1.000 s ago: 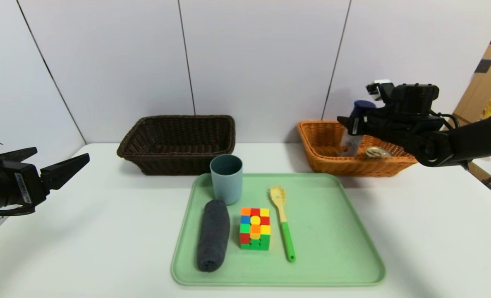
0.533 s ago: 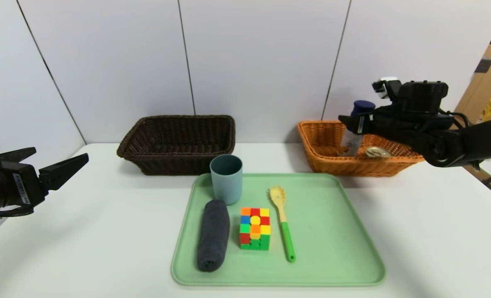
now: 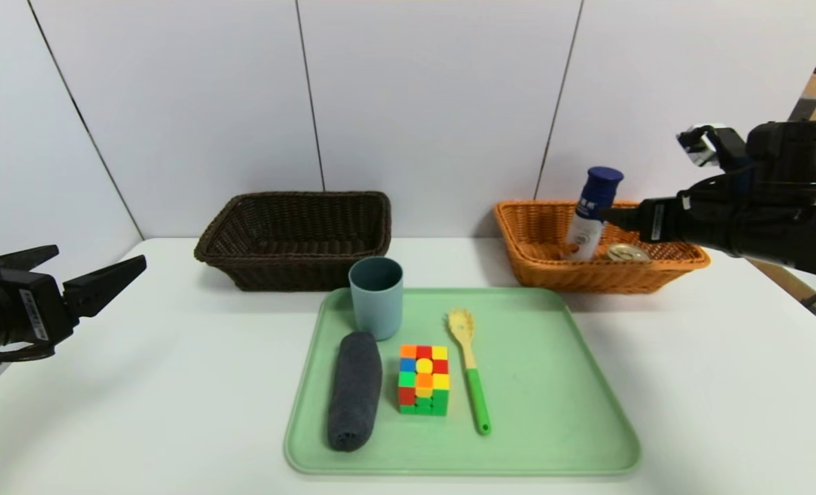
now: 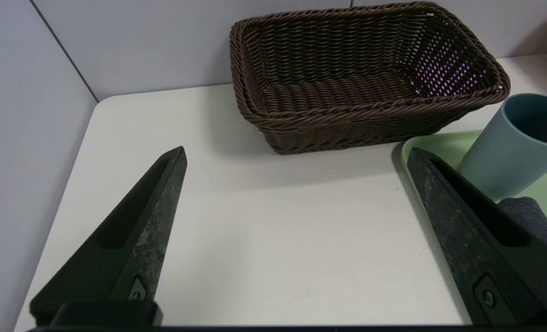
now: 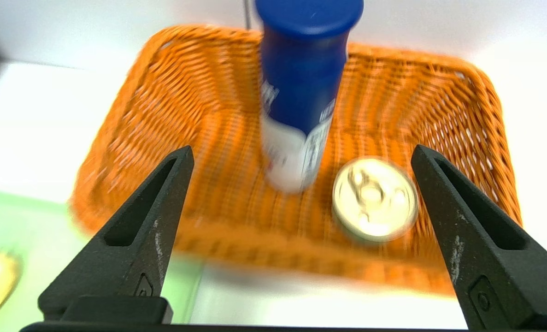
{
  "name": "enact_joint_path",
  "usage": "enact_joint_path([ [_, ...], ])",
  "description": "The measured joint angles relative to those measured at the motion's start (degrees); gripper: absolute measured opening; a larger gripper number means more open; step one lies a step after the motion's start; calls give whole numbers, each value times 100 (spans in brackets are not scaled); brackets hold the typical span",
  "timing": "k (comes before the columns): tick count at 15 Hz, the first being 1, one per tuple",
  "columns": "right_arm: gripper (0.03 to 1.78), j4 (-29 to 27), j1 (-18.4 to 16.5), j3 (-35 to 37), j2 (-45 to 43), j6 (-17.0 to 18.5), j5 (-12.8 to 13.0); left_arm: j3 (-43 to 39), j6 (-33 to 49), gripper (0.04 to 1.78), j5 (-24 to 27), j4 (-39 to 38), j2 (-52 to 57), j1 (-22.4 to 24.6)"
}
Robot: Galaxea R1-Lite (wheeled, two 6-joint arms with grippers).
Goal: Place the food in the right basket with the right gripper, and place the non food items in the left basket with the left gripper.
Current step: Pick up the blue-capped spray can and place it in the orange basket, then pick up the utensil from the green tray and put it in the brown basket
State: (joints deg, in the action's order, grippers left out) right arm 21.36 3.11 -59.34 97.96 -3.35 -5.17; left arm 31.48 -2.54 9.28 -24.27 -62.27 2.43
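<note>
Head view: the orange basket (image 3: 600, 251) at the table's (image 3: 139, 385) far right holds a white bottle (image 3: 590, 213), standing upright, and a tin (image 3: 627, 252) beside it. The right gripper (image 3: 614, 216) hangs just right of the bottle, not touching it. The brown basket (image 3: 298, 237) sits far left of centre. On the green tray (image 3: 552, 412) lie the cup (image 3: 376, 297), towel (image 3: 355, 390), puzzle cube (image 3: 423, 379) and pasta spoon (image 3: 469, 368). The left gripper (image 3: 108, 278) hovers at the left edge.

Left wrist view: the left gripper (image 4: 296, 157) is spread wide and holds nothing; the brown basket (image 4: 361, 78) and cup (image 4: 515, 145) lie ahead.

Right wrist view: the right gripper (image 5: 301, 154) gapes wide, released, above the orange basket (image 5: 162, 138) with the bottle (image 5: 303, 92) and tin (image 5: 374, 198).
</note>
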Motion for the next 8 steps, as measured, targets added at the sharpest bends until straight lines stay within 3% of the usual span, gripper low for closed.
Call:
enact_joint_path([
  [4,166,-1318,490,59,-902,11,93,-17,9,169,-2,0,9,0],
  [8,168,-3255,1353,-686,-1206,328,446,-33,11,169,-5,0,23,0],
])
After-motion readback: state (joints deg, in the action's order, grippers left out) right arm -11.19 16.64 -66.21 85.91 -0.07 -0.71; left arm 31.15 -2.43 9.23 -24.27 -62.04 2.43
